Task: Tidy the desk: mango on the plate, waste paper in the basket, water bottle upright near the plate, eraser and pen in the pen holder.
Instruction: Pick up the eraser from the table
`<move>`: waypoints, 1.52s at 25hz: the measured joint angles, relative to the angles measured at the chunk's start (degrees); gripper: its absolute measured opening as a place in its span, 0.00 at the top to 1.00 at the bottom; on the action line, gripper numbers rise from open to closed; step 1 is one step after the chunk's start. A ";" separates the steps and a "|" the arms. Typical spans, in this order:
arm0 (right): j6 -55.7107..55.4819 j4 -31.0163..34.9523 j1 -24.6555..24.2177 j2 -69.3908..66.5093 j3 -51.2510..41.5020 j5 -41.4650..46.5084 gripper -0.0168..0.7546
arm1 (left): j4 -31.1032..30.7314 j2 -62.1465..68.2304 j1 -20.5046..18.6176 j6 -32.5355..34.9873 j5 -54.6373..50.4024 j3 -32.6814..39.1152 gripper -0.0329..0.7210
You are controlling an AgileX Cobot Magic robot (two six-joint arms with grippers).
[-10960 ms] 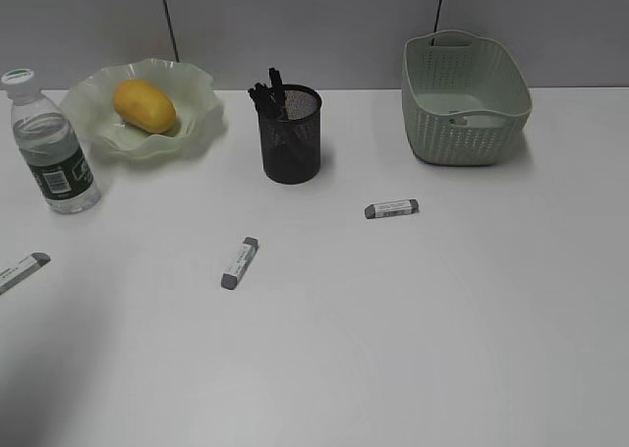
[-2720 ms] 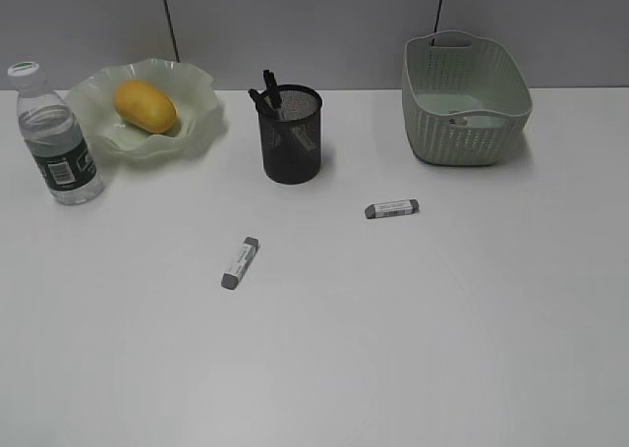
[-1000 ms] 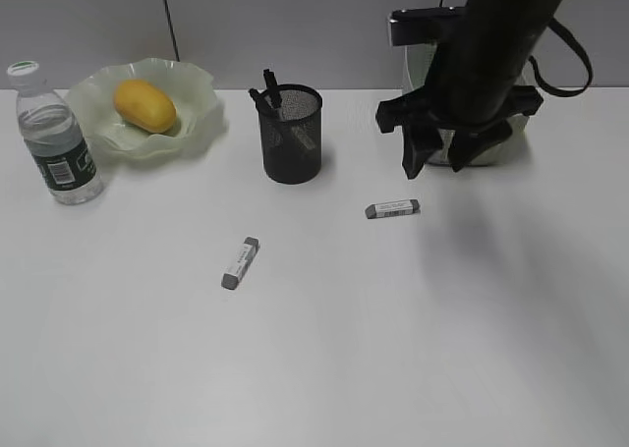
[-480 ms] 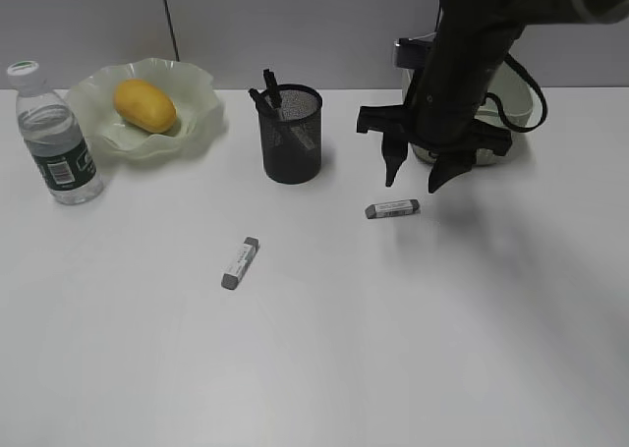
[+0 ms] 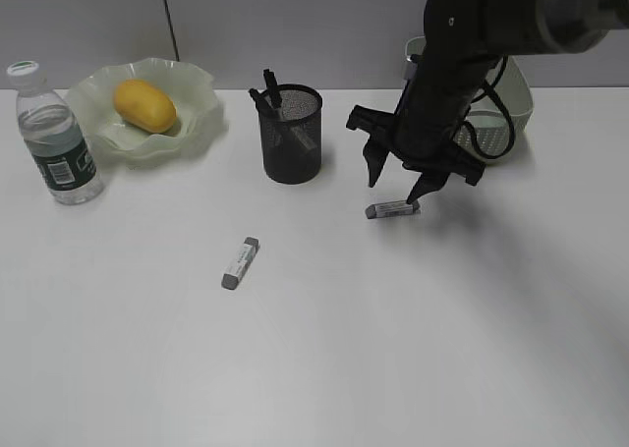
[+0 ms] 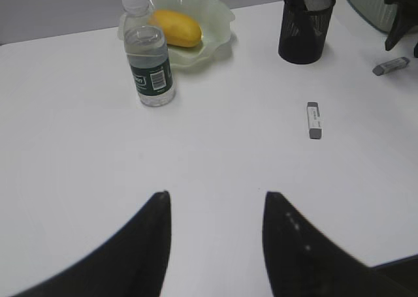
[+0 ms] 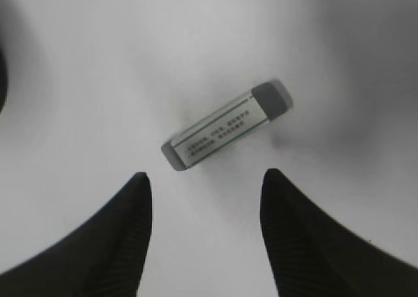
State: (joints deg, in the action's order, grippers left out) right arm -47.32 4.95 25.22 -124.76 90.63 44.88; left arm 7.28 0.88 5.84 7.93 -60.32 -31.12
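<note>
My right gripper [image 5: 398, 184] hangs open just above a grey-ended white eraser [image 5: 392, 209] lying flat on the desk [image 5: 393, 349]. In the right wrist view the eraser [image 7: 227, 125] lies slanted just ahead of the open gripper [image 7: 206, 176]. A second eraser [image 5: 240, 262] lies left of centre. The mango [image 5: 144, 106] rests on the plate [image 5: 201, 113], and the water bottle [image 5: 54, 138] stands upright beside it. Black pens [image 5: 267, 85] stick out of the pen holder [image 5: 291, 133]. My left gripper [image 6: 217, 194] is open over bare desk. The waste paper is hidden.
The pale green basket [image 5: 519, 91] stands at the back right, mostly covered by my right arm. A grey wall runs behind the desk. The pen holder stands a short way left of the right gripper.
My right arm has swung left and down from in front of the basket to just above the eraser. Its jaws stayed open. An eraser is gone from the left edge of the desk.
</note>
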 joint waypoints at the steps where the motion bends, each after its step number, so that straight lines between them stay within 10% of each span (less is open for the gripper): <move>1: -0.60 -0.17 0.00 -0.48 0.00 0.15 0.42 | 0.05 0.00 0.00 0.00 0.00 0.00 0.49; 38: -18.30 -6.67 0.00 -5.51 0.11 -4.98 0.45 | 0.63 0.00 0.00 0.00 0.00 0.05 0.49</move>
State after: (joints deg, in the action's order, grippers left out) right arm -65.62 -1.72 25.22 -130.27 90.74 39.90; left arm 7.91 0.88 5.84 7.93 -60.32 -31.07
